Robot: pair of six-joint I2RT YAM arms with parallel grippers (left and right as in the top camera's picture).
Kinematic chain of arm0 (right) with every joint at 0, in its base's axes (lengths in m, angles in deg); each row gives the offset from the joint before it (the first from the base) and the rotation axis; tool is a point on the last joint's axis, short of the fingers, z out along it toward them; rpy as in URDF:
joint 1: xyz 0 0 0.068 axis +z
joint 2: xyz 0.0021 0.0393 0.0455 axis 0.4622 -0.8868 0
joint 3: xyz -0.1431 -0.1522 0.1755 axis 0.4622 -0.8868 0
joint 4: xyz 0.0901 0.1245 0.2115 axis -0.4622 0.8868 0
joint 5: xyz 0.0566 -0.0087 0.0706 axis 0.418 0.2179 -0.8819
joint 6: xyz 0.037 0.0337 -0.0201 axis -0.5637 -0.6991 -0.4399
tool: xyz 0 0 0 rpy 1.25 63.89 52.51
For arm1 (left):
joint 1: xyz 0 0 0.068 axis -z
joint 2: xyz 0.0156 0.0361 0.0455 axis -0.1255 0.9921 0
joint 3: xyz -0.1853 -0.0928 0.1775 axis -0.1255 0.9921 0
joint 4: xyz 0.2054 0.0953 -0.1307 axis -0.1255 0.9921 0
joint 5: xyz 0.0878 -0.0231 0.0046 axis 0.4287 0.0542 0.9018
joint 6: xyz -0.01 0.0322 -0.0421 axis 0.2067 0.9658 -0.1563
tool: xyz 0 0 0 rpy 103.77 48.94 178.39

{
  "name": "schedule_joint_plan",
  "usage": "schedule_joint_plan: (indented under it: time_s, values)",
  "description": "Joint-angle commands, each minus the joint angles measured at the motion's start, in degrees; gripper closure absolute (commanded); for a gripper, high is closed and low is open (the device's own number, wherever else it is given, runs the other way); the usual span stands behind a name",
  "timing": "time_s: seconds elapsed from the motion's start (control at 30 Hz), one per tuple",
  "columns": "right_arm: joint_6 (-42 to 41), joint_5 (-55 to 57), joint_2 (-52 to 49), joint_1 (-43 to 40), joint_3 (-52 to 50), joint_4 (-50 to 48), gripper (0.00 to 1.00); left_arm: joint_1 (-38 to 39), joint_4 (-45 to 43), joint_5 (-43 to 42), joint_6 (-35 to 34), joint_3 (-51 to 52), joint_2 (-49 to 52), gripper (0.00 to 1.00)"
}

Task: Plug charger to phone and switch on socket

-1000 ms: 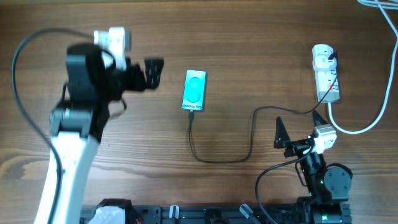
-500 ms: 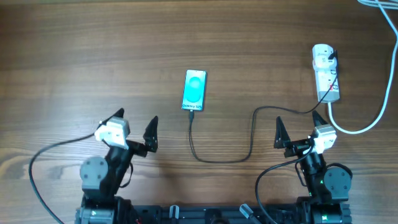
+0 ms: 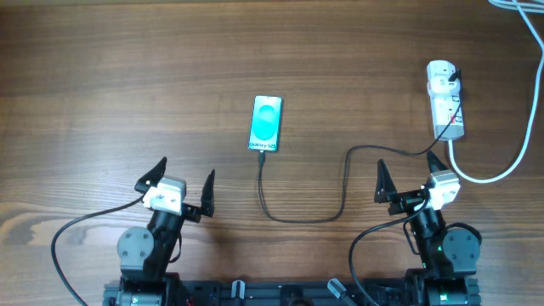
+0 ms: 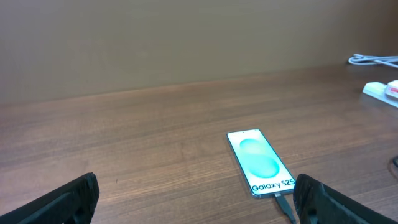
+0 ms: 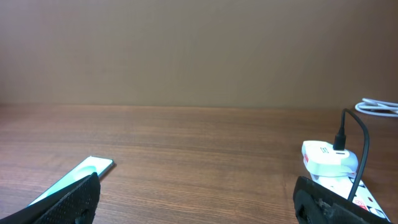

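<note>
Overhead, we see the socket [image 3: 445, 99] running near-to-far, beyond our right gripper [image 3: 409, 170], well apart from the left gripper [image 3: 181, 175]; both gape empty.

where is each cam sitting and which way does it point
Overhead: above the table, looking straight down on the phone, charger and socket; both arms show, left tool and right tool open.
Left wrist: low, facing forward at the phone; own fingers in the bottom corners.
Right wrist: low, facing forward at the socket; own fingers in the bottom corners.
Shared: both wrist views catch phone and socket.
</note>
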Motion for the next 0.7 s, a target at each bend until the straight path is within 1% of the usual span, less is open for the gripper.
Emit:
schedule_joint_plan:
  time_s: [0.0,0.1,0.67]
  values:
    - [0.0,0.8,0.5,0.2,-0.1,-0.3,0.00,-0.2,0.0,0.5,1.0,0.5,-2.4,0.00]
    - [0.0,0.8,0.5,0.2,-0.1,-0.3,0.00,-0.1,-0.1,0.3,0.0,0.5,-2.4,0.00]
    - [0.0,0.8,0.5,0.2,-0.1,-0.3,0.01,-0.1,-0.1,0.3,0.0,0.5,-2.3,0.00]
